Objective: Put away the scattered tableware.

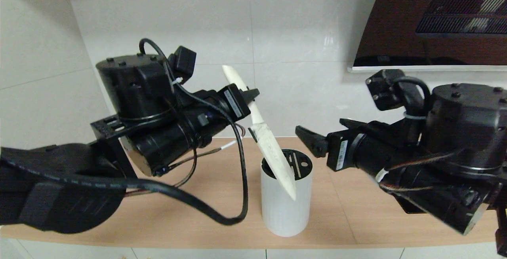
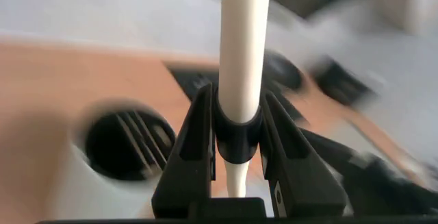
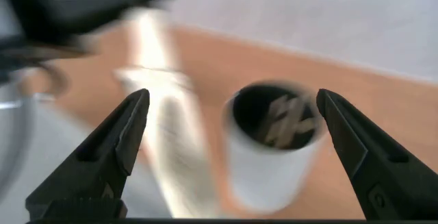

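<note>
The knife point(image 1: 266, 142) is cream and speckled, the holder point(image 1: 285, 211) white, the counter point(image 1: 356, 207) tan.

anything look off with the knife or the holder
The white knife, held by its handle in the left gripper, is steeply tilted. Its tip lies across the outer wall of the knife holder rather than in a slot. The blade looks speckled.

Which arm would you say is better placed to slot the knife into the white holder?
Left. The left gripper is shut on the knife, its blade slanting down across the top of the holder. The right gripper is open and empty beside it.
</note>
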You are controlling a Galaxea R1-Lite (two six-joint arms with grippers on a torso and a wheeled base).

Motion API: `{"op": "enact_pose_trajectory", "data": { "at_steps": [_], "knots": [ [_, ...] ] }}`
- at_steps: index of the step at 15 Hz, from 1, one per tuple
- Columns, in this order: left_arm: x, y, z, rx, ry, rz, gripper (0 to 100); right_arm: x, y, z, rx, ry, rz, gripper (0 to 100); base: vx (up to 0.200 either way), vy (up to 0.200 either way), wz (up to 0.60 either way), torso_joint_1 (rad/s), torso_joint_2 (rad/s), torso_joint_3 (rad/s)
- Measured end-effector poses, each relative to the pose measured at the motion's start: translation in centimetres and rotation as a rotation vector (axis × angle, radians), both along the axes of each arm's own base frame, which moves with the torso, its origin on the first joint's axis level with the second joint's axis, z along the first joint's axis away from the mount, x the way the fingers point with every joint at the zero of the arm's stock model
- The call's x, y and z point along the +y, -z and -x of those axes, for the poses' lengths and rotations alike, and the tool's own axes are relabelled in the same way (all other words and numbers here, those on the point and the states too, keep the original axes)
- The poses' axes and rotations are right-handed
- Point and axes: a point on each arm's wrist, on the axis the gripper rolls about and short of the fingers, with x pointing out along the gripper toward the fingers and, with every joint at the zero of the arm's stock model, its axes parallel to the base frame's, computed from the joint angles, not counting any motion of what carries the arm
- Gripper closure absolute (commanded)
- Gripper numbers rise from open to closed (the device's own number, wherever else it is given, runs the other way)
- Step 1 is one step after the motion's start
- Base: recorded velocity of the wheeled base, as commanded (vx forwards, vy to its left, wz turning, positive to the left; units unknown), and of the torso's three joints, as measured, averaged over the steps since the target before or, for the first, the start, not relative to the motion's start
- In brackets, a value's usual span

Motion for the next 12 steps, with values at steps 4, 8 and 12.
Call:
{"op": "enact_pose_trajectory", "data": {
  "at_steps": [4, 8, 12],
  "knots": [
    [-0.9, -3.6, -2.0, -0.129, -0.238, -0.156, 100, -3.7, -1.3, -1.1, -0.001, 0.077, -0.003, 0, 0.0, 0.0, 0.0, 0.0, 0.0, 0.0],
    [-4.1, -2.0, -2.6, -0.126, -0.359, -0.241, 100, -4.3, -1.9, -1.3, -0.014, 0.098, -0.015, 0, 0.0, 0.0, 0.0, 0.0, 0.0, 0.0],
    [-6.5, 0.2, -3.0, -0.18, -0.422, -0.287, 100, -4.4, -1.7, -1.3, -0.011, 0.1, -0.013, 0, 0.0, 0.0, 0.0, 0.0, 0.0, 0.0]
  ]
}}
